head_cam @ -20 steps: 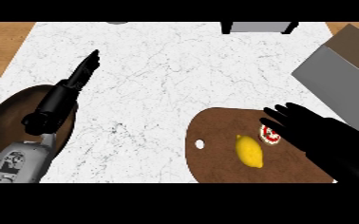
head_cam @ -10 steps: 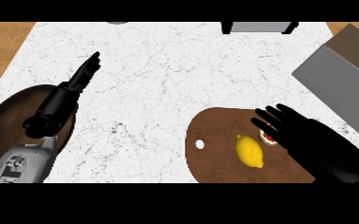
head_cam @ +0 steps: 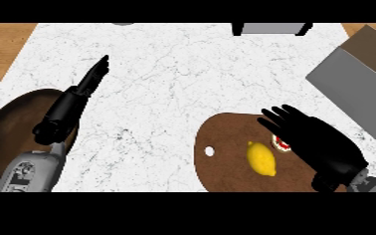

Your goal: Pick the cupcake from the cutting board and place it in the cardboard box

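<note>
The cupcake (head_cam: 280, 143), red and white, sits on the brown cutting board (head_cam: 228, 134) at the lower right. Only its left part shows under my right hand (head_cam: 320, 142). That hand lies over it with its fingers spread and fairly straight, open. A yellow lemon (head_cam: 262, 158) lies on the board just left of the cupcake. The cardboard box (head_cam: 351, 82) shows at the right edge, grey inside with a brown flap, above and right of the board. My left hand (head_cam: 77, 97) rests open at the left, fingers pointing up the counter.
A dark brown round dish (head_cam: 21, 117) lies at the left edge under my left forearm. A grey object with black legs (head_cam: 272, 28) stands at the counter's far edge. White marble counter (head_cam: 176, 79) spreads between the two arms.
My right hand has shifted a little to the left over the cupcake, hiding more of it. The left arm has shifted slightly to the right.
</note>
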You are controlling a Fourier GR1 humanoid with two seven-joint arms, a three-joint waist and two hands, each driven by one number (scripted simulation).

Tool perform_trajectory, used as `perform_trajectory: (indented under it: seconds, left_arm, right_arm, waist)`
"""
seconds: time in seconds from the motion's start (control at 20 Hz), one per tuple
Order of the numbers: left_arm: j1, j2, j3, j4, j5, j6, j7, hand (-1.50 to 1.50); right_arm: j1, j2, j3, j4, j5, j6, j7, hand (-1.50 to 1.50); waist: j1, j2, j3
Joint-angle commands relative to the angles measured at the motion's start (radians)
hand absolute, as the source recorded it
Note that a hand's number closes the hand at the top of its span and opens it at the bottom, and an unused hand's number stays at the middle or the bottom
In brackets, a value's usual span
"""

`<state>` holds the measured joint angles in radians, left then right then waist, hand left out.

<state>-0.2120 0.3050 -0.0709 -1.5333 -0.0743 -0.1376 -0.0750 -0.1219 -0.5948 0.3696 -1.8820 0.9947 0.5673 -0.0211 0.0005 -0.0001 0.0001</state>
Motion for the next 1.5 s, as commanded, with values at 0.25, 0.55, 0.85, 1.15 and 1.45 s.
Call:
perform_trajectory:
  seconds: [0.25,0.55,0.85,1.15,1.45]
  left_arm:
    - [-0.063,-0.018,0.062,0.036,-0.002,-0.053,0.012,0.00]
    - [0.020,-0.006,0.093,-0.023,-0.001,-0.096,-0.003,0.00]
    - [-0.017,-0.035,0.101,-0.003,-0.034,-0.092,-0.008,0.00]
    - [0.046,-0.097,0.042,-0.101,-0.081,-0.047,0.056,0.00]
    - [-0.017,-0.055,0.110,-0.040,-0.054,-0.102,0.036,0.00]
  right_arm:
    - [-0.034,0.077,-0.024,0.164,0.121,-0.054,-0.068,-1.50]
    - [-0.032,0.056,-0.089,0.250,0.163,-0.102,-0.162,-1.50]
    - [-0.021,0.151,-0.026,0.293,0.239,-0.122,-0.172,-1.50]
    - [-0.027,0.146,-0.032,0.335,0.256,-0.291,-0.309,1.50]
    - [-0.023,0.171,-0.043,0.274,0.284,-0.334,-0.358,1.50]
  waist:
    - [-0.001,0.001,0.000]
    - [0.000,0.000,0.000]
    - [-0.001,0.000,0.000]
    - [0.002,0.000,0.000]
    - [-0.001,-0.001,0.000]
